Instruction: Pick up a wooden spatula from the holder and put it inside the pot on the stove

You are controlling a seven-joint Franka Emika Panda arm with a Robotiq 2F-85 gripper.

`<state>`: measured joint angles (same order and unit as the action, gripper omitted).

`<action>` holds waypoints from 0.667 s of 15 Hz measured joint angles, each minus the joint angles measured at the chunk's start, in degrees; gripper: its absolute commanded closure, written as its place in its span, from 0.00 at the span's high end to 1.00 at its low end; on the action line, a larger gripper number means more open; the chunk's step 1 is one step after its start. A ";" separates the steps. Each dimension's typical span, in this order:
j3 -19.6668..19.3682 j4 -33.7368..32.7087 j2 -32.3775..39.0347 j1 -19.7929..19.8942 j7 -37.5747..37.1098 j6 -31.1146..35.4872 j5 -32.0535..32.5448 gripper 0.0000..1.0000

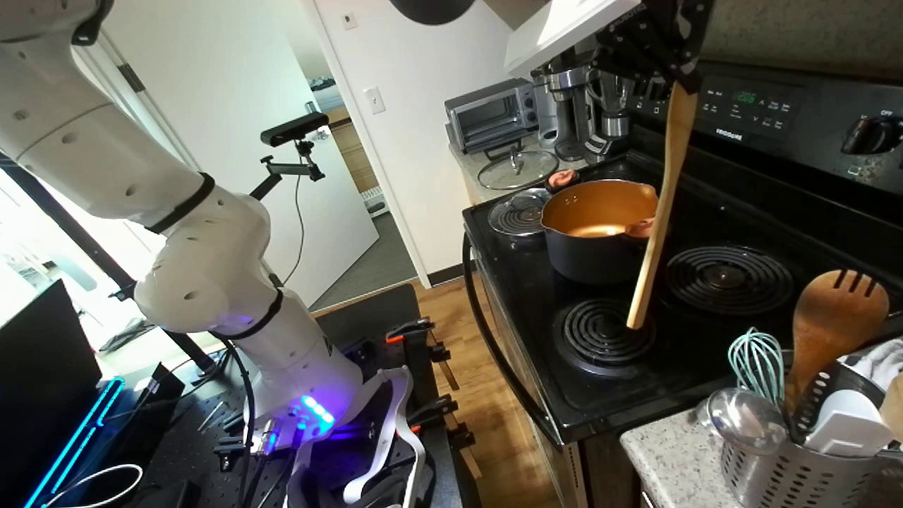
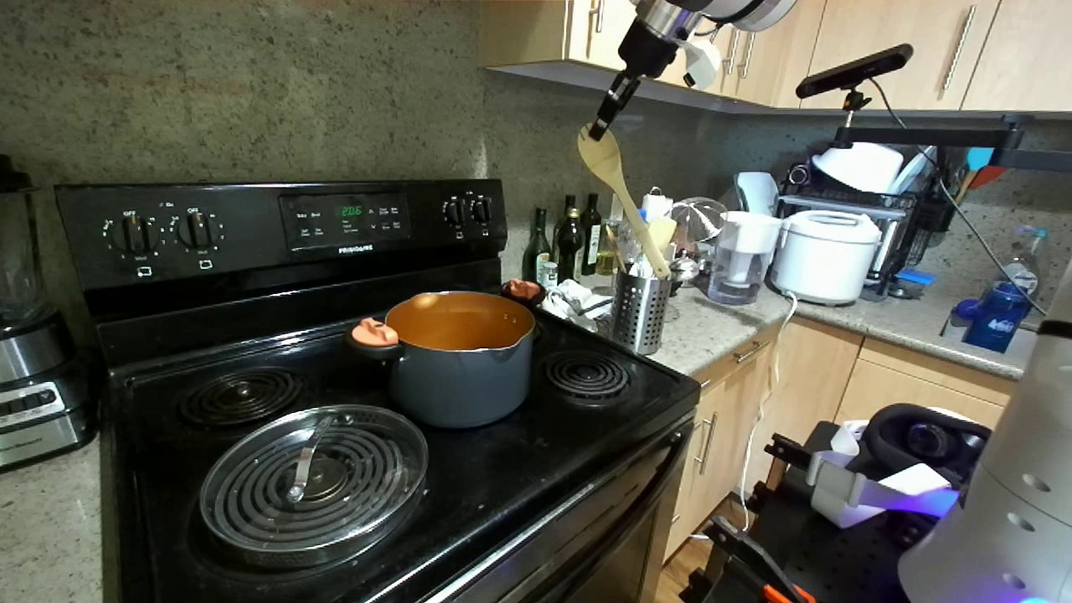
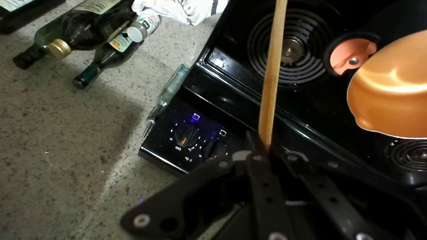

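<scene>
The pale wooden spatula [image 1: 663,204] hangs in the air, tilted, handle end down, its broad end in my gripper [image 1: 684,83]. In an exterior view the broad head [image 2: 596,155] shows at the fingertips. In the wrist view my gripper [image 3: 267,148] is shut on it, and the handle [image 3: 273,63] points away. The dark pot [image 2: 461,385] with orange inside sits on the black stove [image 2: 511,469]; the spatula is outside it. In the wrist view the pot [image 3: 383,113] is right of the handle. The perforated metal holder [image 2: 641,318] stands on the counter, full of utensils.
A glass lid [image 2: 314,486] lies on a burner beside the pot. The raised control panel [image 2: 285,226] runs along the back. Bottles [image 2: 571,239] and a cloth [image 2: 578,303] are near the holder. A toaster oven [image 1: 490,116] and blender [image 1: 610,106] stand past the stove.
</scene>
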<state>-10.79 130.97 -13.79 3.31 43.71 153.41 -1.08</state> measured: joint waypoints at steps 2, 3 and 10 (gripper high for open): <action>-0.06 0.04 0.00 -0.05 0.00 0.05 0.00 0.02; -0.06 0.04 0.03 -0.05 -0.05 0.05 0.04 0.02; 0.17 0.05 0.09 -3.66 -0.06 1.24 -0.14 0.02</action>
<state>-10.61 131.02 -13.69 -0.34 43.65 154.65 -1.22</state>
